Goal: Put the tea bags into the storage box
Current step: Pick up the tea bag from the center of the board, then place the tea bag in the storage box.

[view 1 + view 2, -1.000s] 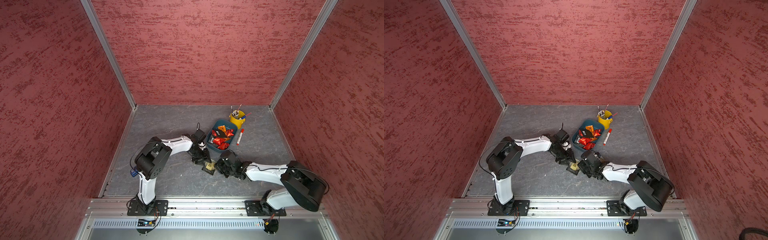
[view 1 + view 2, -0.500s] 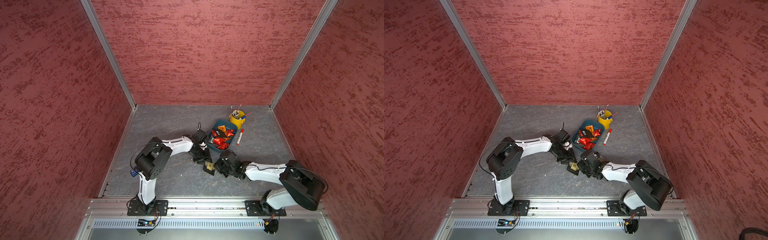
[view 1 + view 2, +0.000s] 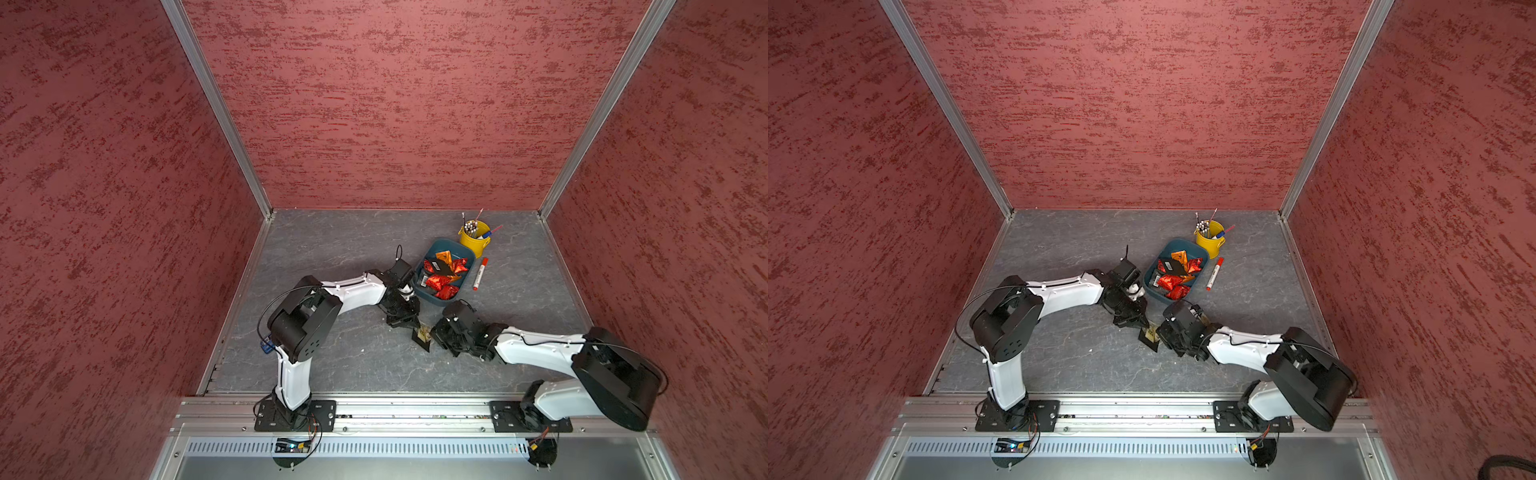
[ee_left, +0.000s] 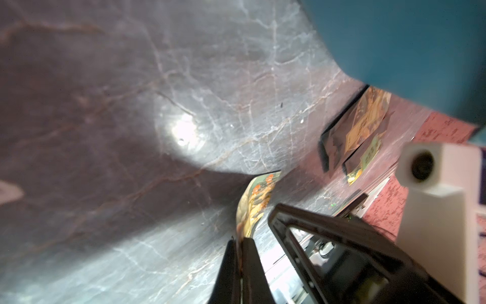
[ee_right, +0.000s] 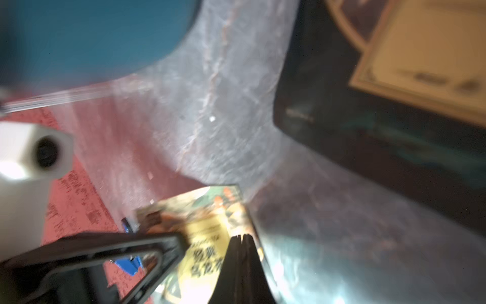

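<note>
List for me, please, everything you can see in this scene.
storage box: one, dark teal, just right of the middle of the table.
tea bags in the box: several, mostly red foil, one orange, some black; count unclear.
left-held sachet: one, yellow-green patterned, in front of the box.
second sachet: one, black, yellow label, in front of the box.
third sachet: one, black, beige label, close by the second one.
cup: one, yellow, holding pens, behind the box.
marker pen: one, red and white, right of the box.
table: one, grey marbled.
walls: three, red textured, around the table.
left gripper: one, black, shut on the left-held sachet.
right gripper: one, black, shut on the same sachet.
</note>
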